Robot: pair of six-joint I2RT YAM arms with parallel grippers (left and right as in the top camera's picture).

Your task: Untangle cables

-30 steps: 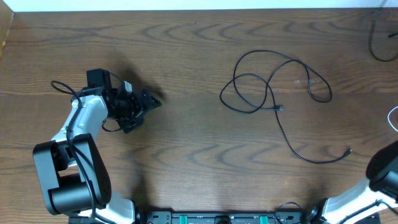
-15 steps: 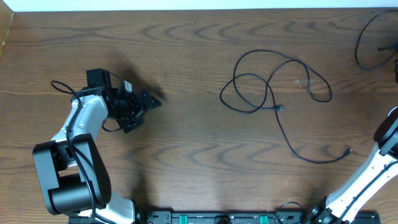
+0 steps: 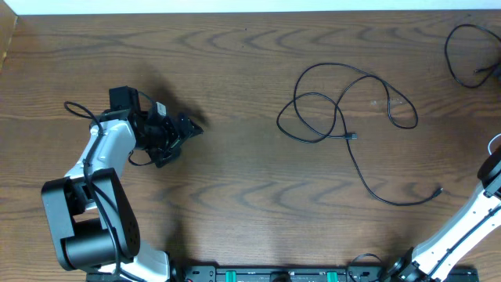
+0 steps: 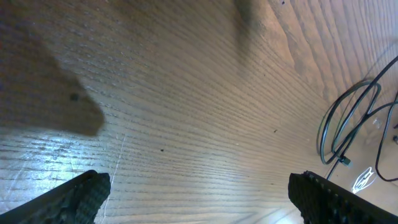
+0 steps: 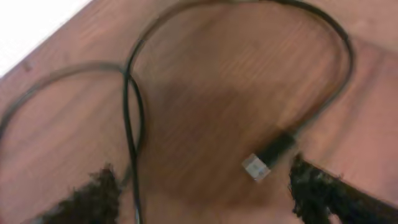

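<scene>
The left arm (image 3: 106, 153) has white links, black joints and a black drum base (image 3: 82, 235). Its fingers (image 4: 74, 199) are rough and black.

My right gripper (image 5: 204, 196) outside the overhead view, black cable (image 3: 450, 48) at the table's (image 3: 235, 196) far right corner cropped, white cable (image 3: 495, 144) a sliver at its right edge, plug (image 5: 266, 157) blurred
</scene>
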